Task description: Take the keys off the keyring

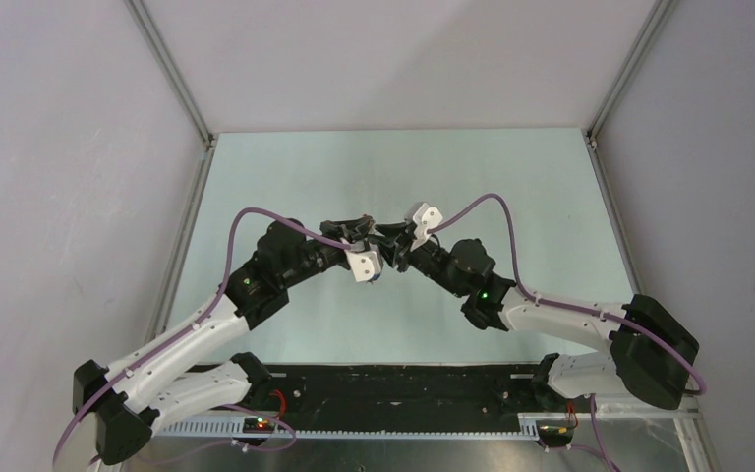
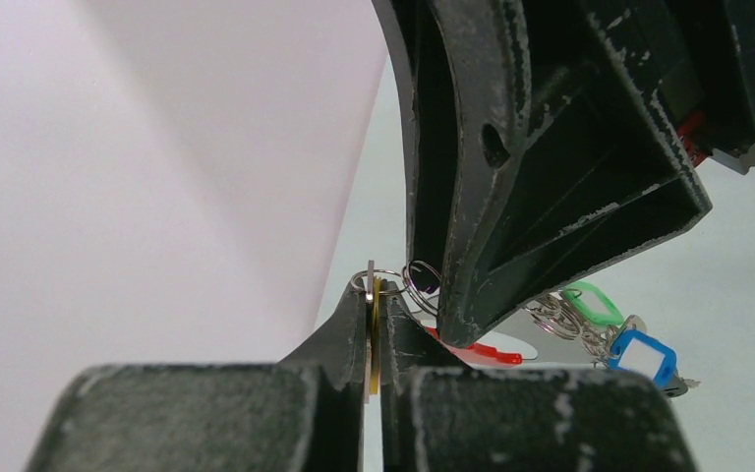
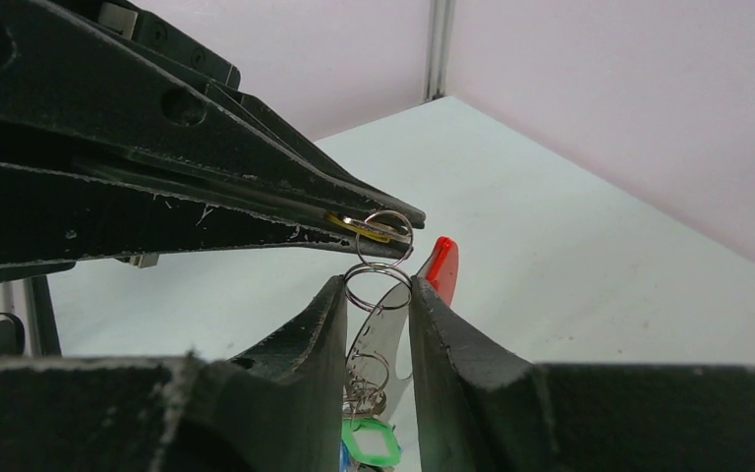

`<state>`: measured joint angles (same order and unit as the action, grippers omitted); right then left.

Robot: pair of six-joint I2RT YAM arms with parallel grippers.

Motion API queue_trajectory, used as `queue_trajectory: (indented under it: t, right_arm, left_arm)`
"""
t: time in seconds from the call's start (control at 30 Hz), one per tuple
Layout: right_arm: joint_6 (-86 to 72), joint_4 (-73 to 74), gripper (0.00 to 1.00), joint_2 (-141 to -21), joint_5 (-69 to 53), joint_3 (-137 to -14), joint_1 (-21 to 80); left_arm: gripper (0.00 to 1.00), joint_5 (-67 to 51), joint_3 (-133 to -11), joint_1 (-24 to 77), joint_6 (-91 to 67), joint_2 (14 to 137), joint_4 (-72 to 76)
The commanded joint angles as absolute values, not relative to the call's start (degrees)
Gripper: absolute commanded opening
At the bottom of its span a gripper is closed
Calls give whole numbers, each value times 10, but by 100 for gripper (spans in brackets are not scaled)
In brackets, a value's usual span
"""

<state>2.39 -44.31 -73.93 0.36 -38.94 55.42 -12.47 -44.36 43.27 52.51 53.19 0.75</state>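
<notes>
My two grippers meet above the middle of the table. My left gripper (image 2: 375, 290) (image 1: 369, 236) is shut on a flat yellow-headed key (image 2: 376, 329), with a small wire ring (image 2: 366, 281) at its tips. My right gripper (image 3: 377, 290) (image 1: 395, 244) is shut across a second small wire ring (image 3: 378, 287) linked to the first. The keyring's silver-grey arc (image 3: 385, 339) sits between the right fingers, and its red crescent (image 3: 442, 267) (image 2: 472, 351) sticks out beyond them. A green key head (image 2: 595, 303) (image 3: 369, 444) and a blue one (image 2: 644, 356) dangle on more rings.
The pale green table top (image 1: 285, 177) lies below, with grey walls and metal corner posts (image 3: 439, 49) around it. A black strip (image 1: 403, 383) runs along the near edge between the arm bases.
</notes>
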Motion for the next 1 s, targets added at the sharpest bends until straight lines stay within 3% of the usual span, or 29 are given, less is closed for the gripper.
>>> queue_trajectory:
  t: [0.0, 0.53, 0.83, 0.87, 0.93, 0.97]
  right_arm:
    - [87, -452, 10, -722, -2, -412, 565]
    - [622, -517, 12, -720, -82, -358, 603]
    - [666, -553, 15, -719, -89, -324, 608]
    - [666, -553, 17, -719, -91, -324, 608]
    - [658, -561, 42, -722, -81, -323, 609]
    - [630, -574, 60, -729, -72, -323, 609]
  left_arm:
    - [0, -134, -474, 431, 519, 523, 43]
    - [0, -135, -475, 431, 516, 527, 43]
    - [0, -134, -475, 431, 514, 527, 43]
    - [0, -133, -475, 431, 513, 527, 43]
    - [0, -133, -476, 431, 509, 528, 43]
    - [0, -133, -477, 431, 508, 529, 43]
